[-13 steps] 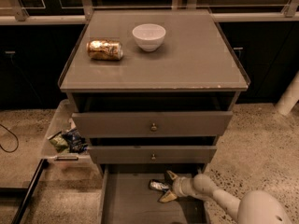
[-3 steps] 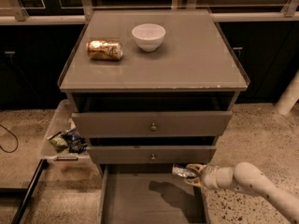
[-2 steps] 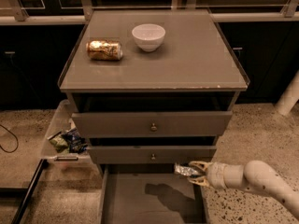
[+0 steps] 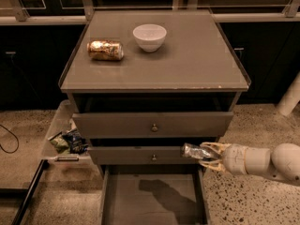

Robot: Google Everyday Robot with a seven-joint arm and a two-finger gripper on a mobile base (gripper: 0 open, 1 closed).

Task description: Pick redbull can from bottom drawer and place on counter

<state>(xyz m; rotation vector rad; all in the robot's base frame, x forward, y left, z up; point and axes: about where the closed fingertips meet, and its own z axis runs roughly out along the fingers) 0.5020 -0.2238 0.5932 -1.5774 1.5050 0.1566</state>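
Redbull can (image 4: 191,151) is up in the air, held out in front of the big grey-brown cabinet (image 4: 117,107).

The counter (image 4: 197,64) is the flat shiny top of the cabinet. Under it are three drawers. The top drawer (image 4: 117,124) and the middle drawer (image 4: 122,155) each have a small knob in the middle, and both stick out a little. The bottom drawer (image 4: 154,200) is pulled far out. Its floor is flat, with a dark shadow (image 4: 164,196) on it.

A fat white arm (image 4: 262,161) comes in from the right side, low down, over the speckled floor (image 4: 253,200).

A clear bin (image 4: 58,135) sits on the floor just left of the cabinet, with some crinkly bags in it.

A white bowl (image 4: 149,36) stands upright near the back of the counter. A gold can (image 4: 105,50) lies on its side just left of the bowl, not touching it.

The gripper (image 4: 202,154) is at the end of the arm, by the right end of the middle drawer and above the right side of the bottom drawer. Its pale yellow fingers (image 4: 212,146) are pinching one end of the redbull can. The can lies sideways and points left, across the front of the middle drawer. It is above the open bottom drawer and well below the counter.
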